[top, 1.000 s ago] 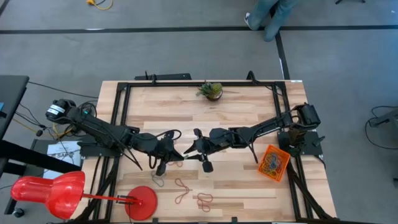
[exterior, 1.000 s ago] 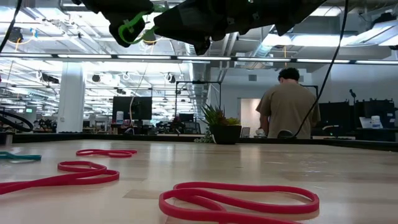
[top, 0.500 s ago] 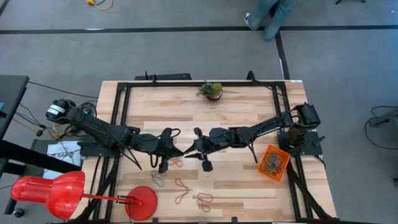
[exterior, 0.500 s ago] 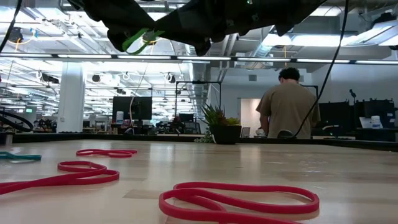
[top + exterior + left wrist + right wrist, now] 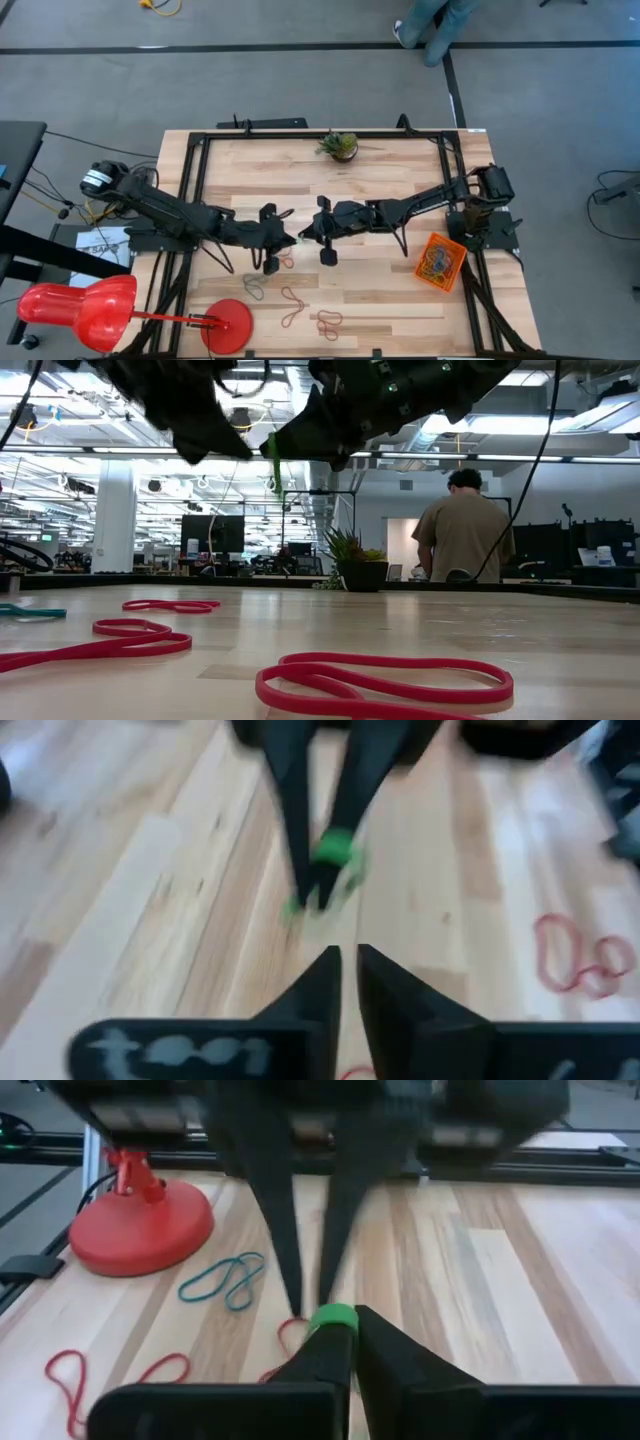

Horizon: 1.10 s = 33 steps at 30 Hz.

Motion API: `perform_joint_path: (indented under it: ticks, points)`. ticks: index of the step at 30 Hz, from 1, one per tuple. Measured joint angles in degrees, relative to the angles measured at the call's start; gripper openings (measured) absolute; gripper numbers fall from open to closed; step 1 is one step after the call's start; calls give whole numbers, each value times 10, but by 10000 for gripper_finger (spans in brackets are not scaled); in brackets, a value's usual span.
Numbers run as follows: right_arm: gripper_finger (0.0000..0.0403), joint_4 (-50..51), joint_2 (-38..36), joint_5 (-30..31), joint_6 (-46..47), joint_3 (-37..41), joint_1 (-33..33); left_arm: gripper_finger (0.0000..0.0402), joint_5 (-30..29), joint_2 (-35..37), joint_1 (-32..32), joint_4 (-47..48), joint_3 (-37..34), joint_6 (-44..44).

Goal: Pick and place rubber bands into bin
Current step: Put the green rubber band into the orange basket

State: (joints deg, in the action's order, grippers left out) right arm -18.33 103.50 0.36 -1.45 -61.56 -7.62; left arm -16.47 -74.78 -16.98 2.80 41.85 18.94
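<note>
A green rubber band [image 5: 333,1319] sits at the tips of my right gripper [image 5: 303,238], which is shut on it above the middle of the table. In the low view the band [image 5: 272,464] hangs as a thin strand. My left gripper [image 5: 347,970] faces it tip to tip a little way off, its fingers narrowly apart with nothing between them. Other rubber bands lie flat on the wood: red ones [image 5: 385,682] [image 5: 293,305] and a grey-blue one [image 5: 222,1280]. The orange bin [image 5: 440,262] stands at the table's right with bands in it. My right gripper pinches the green band's upper part [image 5: 335,850] between its two fingertips. The fingers come from the table's right, slanting down. The rest of the band [image 5: 272,475] hangs slack below them, clear of the table.
A red lamp's round base [image 5: 228,325] stands at the near left edge. A small potted plant [image 5: 340,146] sits at the far edge. Black frame rails [image 5: 200,180] run along the table's sides. A person [image 5: 462,530] stands in the room beyond.
My right gripper has shut on the green band. My left gripper, which carried the band, has let go of it, sunk a little and tipped downward. The band, looped at the left gripper before, now hangs straight down from the right gripper's tips.
</note>
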Motion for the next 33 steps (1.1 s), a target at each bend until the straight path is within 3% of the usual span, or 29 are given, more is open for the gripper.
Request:
perform_joint_path:
  ticks: [8, 13, 18, 21, 24, 30, 33]
  points:
    - [3, 51, 0, 24, 27, 0, 0, 86, 0, -74, 5, -5, 0, -7]
    - [2, 226, -9, 112, 122, 0, 10, 95, -21, -76, 5, 8, 0, 30]
    - [3, 554, -60, 150, 377, -19, 2, 87, -32, -69, 5, 38, 0, 31]
    - [3, 707, -91, 202, 550, -20, -40, 83, -45, -64, 5, 55, 0, 13]
    - [3, 818, -116, 241, 688, -20, -99, 80, -67, -64, 6, 56, 0, -17]
    - [3, 998, -134, 235, 995, -20, -226, 80, -119, -64, 9, 53, 0, -65]
    - [3, 1063, -121, 199, 1144, -19, -283, 80, -140, -64, 11, 53, 0, -85]
